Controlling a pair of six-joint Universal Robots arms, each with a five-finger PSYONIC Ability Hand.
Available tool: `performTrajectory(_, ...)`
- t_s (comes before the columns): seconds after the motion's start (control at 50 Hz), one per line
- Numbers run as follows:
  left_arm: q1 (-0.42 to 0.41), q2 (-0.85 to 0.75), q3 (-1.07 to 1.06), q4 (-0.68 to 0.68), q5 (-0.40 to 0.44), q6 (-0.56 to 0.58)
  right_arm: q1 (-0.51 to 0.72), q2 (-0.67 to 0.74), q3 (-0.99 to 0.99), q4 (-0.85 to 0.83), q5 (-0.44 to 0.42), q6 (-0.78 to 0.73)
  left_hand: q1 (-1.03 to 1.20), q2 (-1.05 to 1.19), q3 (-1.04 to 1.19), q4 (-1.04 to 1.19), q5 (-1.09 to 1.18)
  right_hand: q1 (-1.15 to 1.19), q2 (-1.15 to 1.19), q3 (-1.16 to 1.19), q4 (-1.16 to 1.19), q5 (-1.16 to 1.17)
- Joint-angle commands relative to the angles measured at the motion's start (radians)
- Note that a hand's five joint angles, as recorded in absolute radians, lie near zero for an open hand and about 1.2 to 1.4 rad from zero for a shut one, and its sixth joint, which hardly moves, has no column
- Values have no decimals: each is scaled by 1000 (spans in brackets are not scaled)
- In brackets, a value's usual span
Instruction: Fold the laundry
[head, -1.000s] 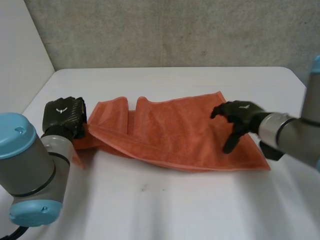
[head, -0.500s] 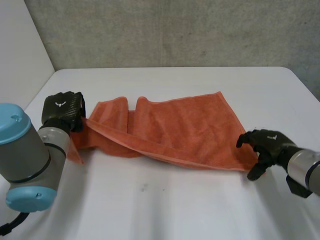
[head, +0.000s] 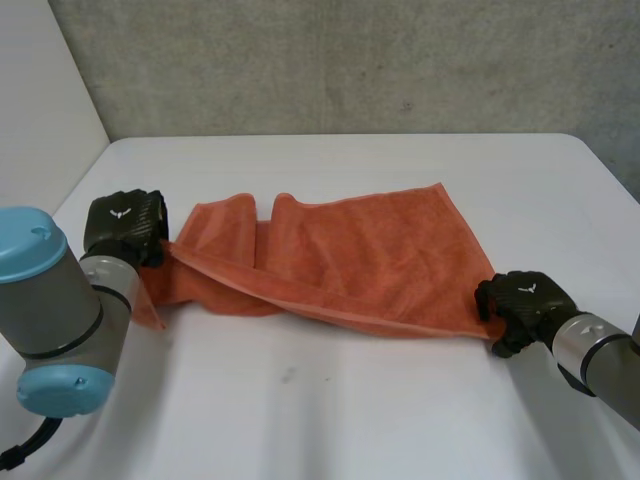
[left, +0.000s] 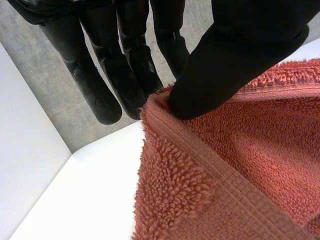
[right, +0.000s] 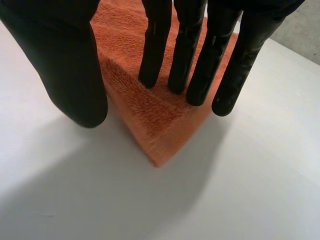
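Observation:
An orange towel (head: 350, 250) lies spread across the white table (head: 330, 410), rumpled and partly doubled over at its left end. My left hand (head: 125, 222) is at that left end. In the left wrist view its thumb (left: 240, 55) pinches the towel's hem (left: 165, 120) against the fingers. My right hand (head: 525, 298) sits at the towel's near right corner. In the right wrist view its straight fingers (right: 192, 50) rest their tips on top of the towel (right: 160, 115). The thumb (right: 65, 65) hangs beside the corner's edge, with the corner between thumb and fingers and not pinched.
A grey wall (head: 350, 60) runs behind the table's far edge. A white side wall (head: 40, 100) stands at the left. Bare tabletop lies in front of the towel and to its right.
My right hand has moved from above the towel's right part out and down to its near right corner, its fingers drawing in. The left hand keeps its pinch and has barely moved.

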Motion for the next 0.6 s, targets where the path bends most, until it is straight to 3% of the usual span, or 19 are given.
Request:
performTrajectory(0.02, 0, -5, -11, 0, 0, 0, -1, 4, -32, -18, 19, 2, 227, 179, 183, 180, 201, 576, 455, 457, 461, 488)
performTrajectory(0.04, 0, -12, -14, 0, 2, 0, -1, 3, -39, -27, 19, 2, 227, 179, 183, 180, 201, 706, 585, 587, 591, 617)
performTrajectory(0.2, 0, -67, -26, -2, 2, 0, -6, -5, -86, -45, 43, 22, 195, 148, 151, 149, 169, 708, 586, 588, 592, 619)
performTrajectory(0.22, 0, -77, -29, -5, 2, 0, -6, -5, -100, -45, 54, 31, -8, -56, -53, -55, -34, 708, 586, 588, 592, 619)
performTrajectory(0.24, 0, -78, -29, -5, 2, 0, -6, -5, -100, -45, 54, 31, -10, -58, -55, -57, -36, 708, 586, 588, 592, 619)
performTrajectory(0.28, 0, -90, -32, -32, 0, 0, -7, -13, -121, -45, 73, 58, -285, -333, -330, -332, -311, 708, 586, 588, 592, 619)
performTrajectory(0.32, -2, -91, -40, -58, 0, 0, -9, -19, -131, -44, 79, 66, -403, -450, -447, -449, -429, 708, 586, 588, 592, 619)
performTrajectory(0.44, -2, -81, -63, -133, 2, -3, -12, -31, -164, -39, 90, 77, -471, -519, -516, -518, -497, 708, 586, 588, 592, 619)
performTrajectory(0.6, -3, -55, -113, -131, -8, -2, -12, -29, -186, -36, 125, 88, -542, -590, -586, -589, -568, 708, 586, 588, 592, 619)
